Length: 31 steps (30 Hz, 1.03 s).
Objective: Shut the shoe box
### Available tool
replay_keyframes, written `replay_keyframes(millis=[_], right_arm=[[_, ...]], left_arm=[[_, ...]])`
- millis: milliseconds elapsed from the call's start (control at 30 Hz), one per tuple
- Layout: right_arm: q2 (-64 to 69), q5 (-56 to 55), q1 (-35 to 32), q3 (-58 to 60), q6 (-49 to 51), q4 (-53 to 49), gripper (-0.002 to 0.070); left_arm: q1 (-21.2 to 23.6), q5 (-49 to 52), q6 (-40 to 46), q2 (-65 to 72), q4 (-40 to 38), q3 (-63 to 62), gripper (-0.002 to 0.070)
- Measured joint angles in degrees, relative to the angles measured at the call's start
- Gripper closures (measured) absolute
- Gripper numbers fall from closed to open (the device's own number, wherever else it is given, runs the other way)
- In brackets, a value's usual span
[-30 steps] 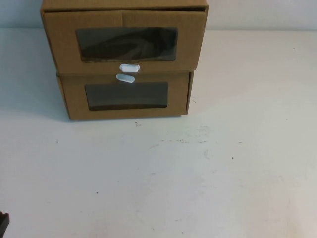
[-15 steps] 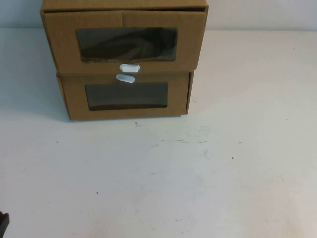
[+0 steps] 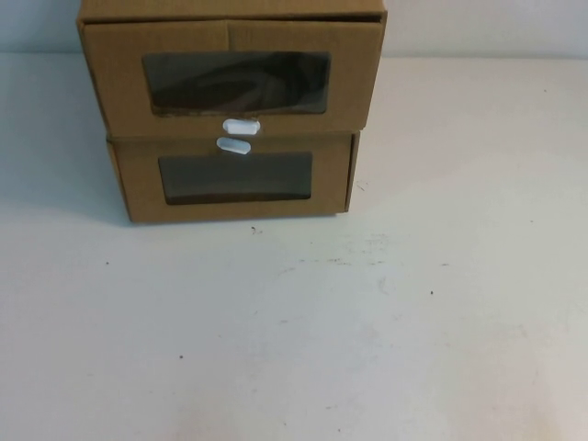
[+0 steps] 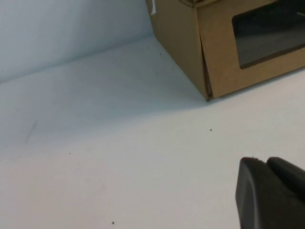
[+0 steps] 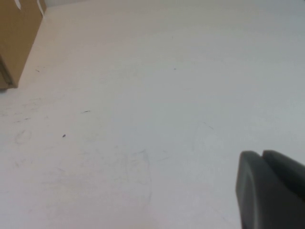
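The shoe box (image 3: 231, 78) is the upper of two stacked brown cardboard boxes at the back of the table in the high view. It has a wide dark window (image 3: 235, 83) and a small white pull tab (image 3: 241, 127) just below it. A thin dark gap shows along the top of its front panel. Neither gripper appears in the high view. My left gripper (image 4: 266, 161) is shut and holds nothing, hovering over bare table well short of the boxes' left front corner. My right gripper (image 5: 261, 153) is also shut and empty, over the table far to the right of the boxes.
The lower cardboard box (image 3: 234, 179) has a smaller window and its white tab (image 3: 232, 145) above it. Its corner shows in the left wrist view (image 4: 219, 67) and the right wrist view (image 5: 14, 38). The white table (image 3: 367, 322) spreads out in front of the stack.
The dark bit of the left arm at the bottom left corner of the high view has slipped out of sight. The boxes have not moved.
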Motion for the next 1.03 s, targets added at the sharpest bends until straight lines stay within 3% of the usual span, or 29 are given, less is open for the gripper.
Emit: replay_keyframes(millis=[300,1033], right_arm=[[-0.1,0.0,0.0,0.0,0.0,0.1,0.0687],[-0.1,0.0,0.0,0.0,0.0,0.2,0.0687]], left_arm=[[0.0,6.6,-17.0,-0.4,9.9,0.0,0.0678],[0.0,6.7,-18.2,-0.4,9.8,0.0,0.0677]])
